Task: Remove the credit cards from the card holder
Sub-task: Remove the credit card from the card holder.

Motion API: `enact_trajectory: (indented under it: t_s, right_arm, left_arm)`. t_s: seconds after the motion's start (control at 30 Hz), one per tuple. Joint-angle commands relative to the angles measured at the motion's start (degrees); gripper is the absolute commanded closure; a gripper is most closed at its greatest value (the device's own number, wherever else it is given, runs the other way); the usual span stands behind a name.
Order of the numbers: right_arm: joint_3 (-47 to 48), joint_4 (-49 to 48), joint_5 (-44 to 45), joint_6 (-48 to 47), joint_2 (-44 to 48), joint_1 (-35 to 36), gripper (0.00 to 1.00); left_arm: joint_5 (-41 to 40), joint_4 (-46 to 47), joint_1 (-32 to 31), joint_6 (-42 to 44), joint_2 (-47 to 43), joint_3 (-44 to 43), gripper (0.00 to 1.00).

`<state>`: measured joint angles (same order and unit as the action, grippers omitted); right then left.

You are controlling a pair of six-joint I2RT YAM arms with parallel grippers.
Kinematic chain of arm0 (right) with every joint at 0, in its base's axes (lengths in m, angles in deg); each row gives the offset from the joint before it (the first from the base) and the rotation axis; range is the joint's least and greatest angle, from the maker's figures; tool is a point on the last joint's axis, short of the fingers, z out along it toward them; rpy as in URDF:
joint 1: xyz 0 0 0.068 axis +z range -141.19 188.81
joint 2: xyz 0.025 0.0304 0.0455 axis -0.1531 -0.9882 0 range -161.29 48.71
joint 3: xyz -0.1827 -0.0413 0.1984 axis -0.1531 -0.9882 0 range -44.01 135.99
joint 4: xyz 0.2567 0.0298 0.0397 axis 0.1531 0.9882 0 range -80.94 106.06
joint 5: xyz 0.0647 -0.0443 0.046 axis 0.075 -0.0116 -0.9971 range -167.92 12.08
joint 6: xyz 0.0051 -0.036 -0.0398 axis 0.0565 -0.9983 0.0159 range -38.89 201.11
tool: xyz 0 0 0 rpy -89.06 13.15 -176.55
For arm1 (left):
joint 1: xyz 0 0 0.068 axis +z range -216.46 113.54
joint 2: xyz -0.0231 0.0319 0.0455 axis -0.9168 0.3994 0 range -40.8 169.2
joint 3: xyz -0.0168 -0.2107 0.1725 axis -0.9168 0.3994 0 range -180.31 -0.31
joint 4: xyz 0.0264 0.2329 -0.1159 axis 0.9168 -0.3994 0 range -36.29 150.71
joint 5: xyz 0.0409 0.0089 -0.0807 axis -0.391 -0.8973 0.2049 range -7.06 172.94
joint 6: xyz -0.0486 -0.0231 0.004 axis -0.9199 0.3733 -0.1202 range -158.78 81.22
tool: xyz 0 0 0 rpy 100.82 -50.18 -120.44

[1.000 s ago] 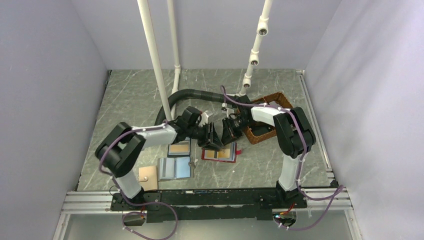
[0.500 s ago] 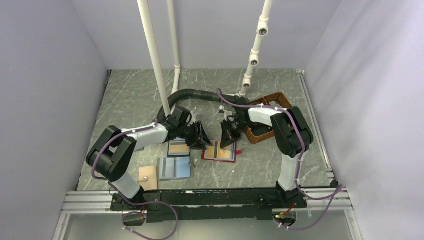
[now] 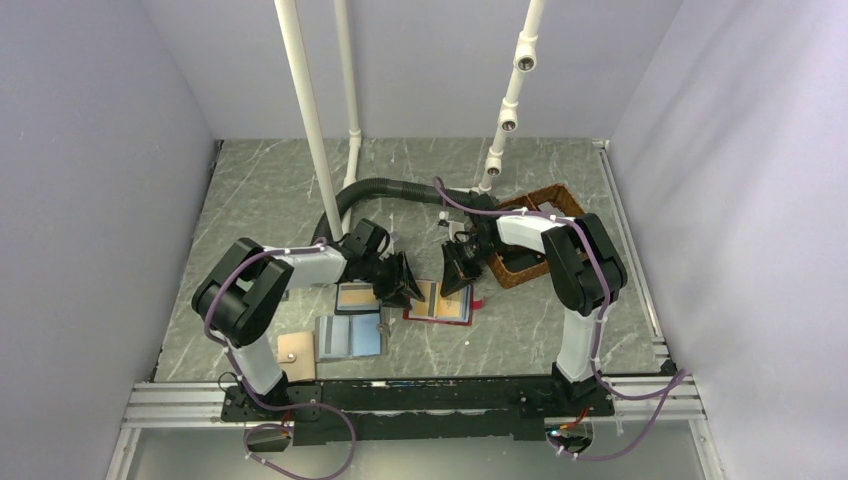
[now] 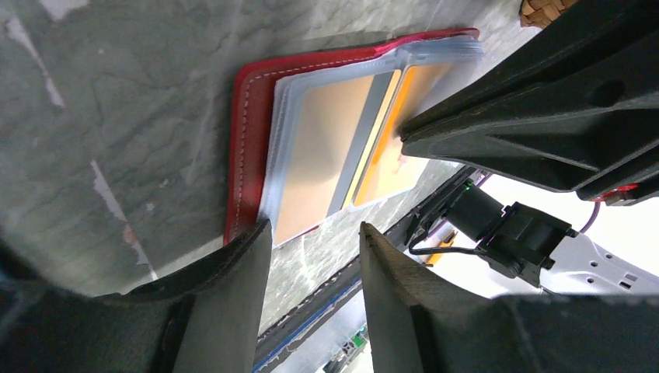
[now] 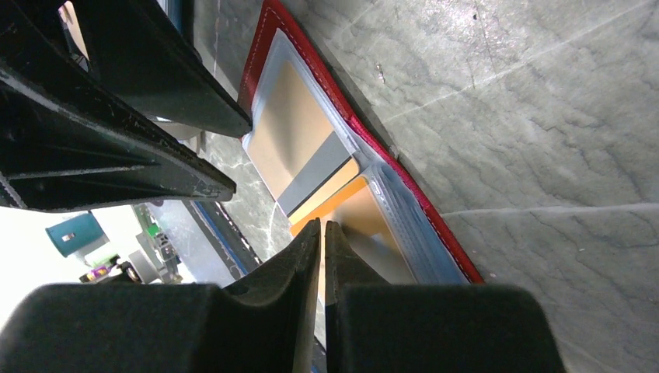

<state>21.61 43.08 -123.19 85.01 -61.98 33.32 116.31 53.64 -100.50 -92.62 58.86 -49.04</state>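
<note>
The card holder (image 3: 441, 304) is a red wallet lying open on the table, with clear sleeves. It shows in the left wrist view (image 4: 250, 116) and the right wrist view (image 5: 268, 31). A tan card (image 4: 319, 148) sits in its left sleeve and an orange card (image 4: 388, 159) in its right sleeve, also seen in the right wrist view (image 5: 330, 203). My right gripper (image 5: 322, 225) is shut, its tips down on the orange card's edge; I cannot tell if it pinches it. My left gripper (image 4: 313, 231) is open at the wallet's near corner, one finger (image 4: 252, 241) over the red edge.
A dark-framed blue wallet with a tan panel (image 3: 357, 297) and a pale blue bifold (image 3: 350, 337) lie left of the red wallet. A tan square (image 3: 296, 350) lies at the front left. A wicker basket (image 3: 545, 200) stands at the right. A black hose (image 3: 385, 187) and white pipes (image 3: 312, 120) stand behind.
My left gripper pulled back left from the right gripper, then dropped closer to the wallet's left edge. The right gripper shifted slightly and has held still on the card since.
</note>
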Motion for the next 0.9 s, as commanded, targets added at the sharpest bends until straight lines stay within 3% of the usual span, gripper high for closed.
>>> enact_trajectory:
  t_s: [0.0,0.17,0.37,0.7,0.87]
  right_arm:
    - [0.2,0.5,4.0,-2.1,-0.4,-0.5,0.91]
    - [0.2,0.5,3.6,-2.0,-0.8,-0.4,0.91]
    - [0.2,0.5,3.2,-1.8,-0.7,-0.4,0.91]
    - [0.2,0.7,3.0,-1.9,-0.9,-0.2,0.91]
    - [0.3,0.9,2.8,-2.0,-1.0,0.0,0.91]
  left_arm:
    - [1.6,1.9,-0.7,0.1,-0.6,-1.6,0.5]
    - [1.1,1.3,-0.7,0.5,-1.0,-2.0,0.5]
    - [-1.5,-6.3,-2.1,2.2,2.6,-5.1,0.49]
    - [0.9,-4.2,-3.6,1.7,4.4,-6.2,0.5]
    - [5.4,9.1,-3.3,-1.9,1.8,-2.3,0.52]
